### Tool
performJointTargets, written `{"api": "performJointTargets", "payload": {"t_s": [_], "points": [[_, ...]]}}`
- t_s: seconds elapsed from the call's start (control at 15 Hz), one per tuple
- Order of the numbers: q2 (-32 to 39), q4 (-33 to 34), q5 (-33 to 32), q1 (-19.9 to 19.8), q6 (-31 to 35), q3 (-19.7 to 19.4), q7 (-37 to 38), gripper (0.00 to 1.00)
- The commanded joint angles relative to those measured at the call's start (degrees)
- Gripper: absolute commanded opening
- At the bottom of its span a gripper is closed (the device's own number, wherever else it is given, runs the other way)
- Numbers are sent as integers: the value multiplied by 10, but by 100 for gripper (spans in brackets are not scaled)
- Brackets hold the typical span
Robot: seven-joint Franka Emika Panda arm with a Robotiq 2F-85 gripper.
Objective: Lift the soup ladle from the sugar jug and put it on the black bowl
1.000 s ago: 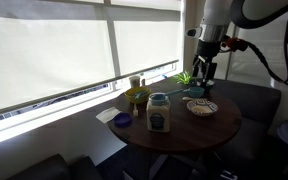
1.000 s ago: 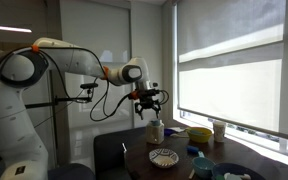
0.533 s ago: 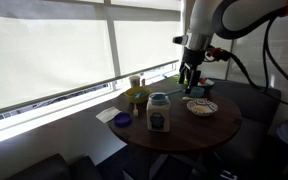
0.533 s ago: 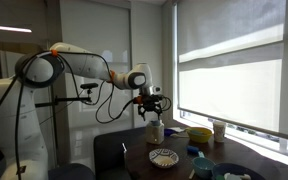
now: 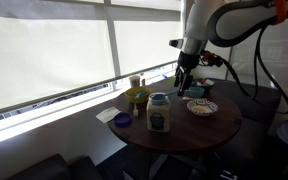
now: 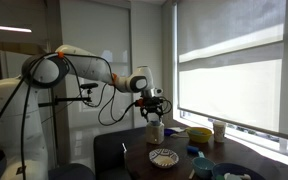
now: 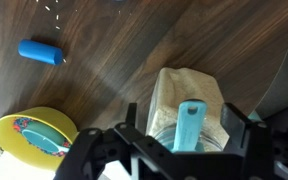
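Dark wood is what everything sits on, a round table [image 5: 216, 130] next to a window with the blinds down. The sugar jug [image 5: 159, 113] is a clear jar with a blue label facing the camera in an exterior view, and the print on it is way too small to read. From the wrist view the same jug shows a plain beige panel, with no lettering I can make out there either.

The soup ladle [image 7: 189, 124] is in the jug, its light blue handle poking up out of the mouth.

The gripper [image 7: 180, 118] has its fingers spread wide. In the wrist view one sits on each side of the handle, and as far as I can tell neither touches the handle or the jug. In an exterior view it hangs above the table, higher than the top of the jug and a bit off towards the patterned dish [image 5: 202, 107], pointing down.

The small bowl [image 6: 202, 168] is teal. It sits on the table near the dish and apart from the jug, with nothing in it that I can see.

Other bits on the table are a yellow bowl [image 7: 32, 138] with colourful things inside, near the jug, and a small blue cylinder [image 7: 41, 51] lying on its side on the bare wood.
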Motion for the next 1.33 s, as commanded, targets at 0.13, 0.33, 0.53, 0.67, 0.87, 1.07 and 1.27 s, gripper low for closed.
{"api": "performJointTargets", "payload": {"t_s": [0.13, 0.33, 0.53, 0.67, 0.87, 1.07, 1.27], "points": [[15, 21, 32, 0, -50, 5, -12, 41], [12, 19, 40, 0, -57, 7, -13, 20], [5, 18, 32, 0, -52, 10, -10, 2], [5, 21, 30, 0, -52, 10, -9, 0], [-1, 22, 31, 0, -49, 11, -9, 1], [-5, 25, 25, 0, -47, 11, -4, 1], [-14, 25, 30, 1, -37, 11, -7, 1]]}}
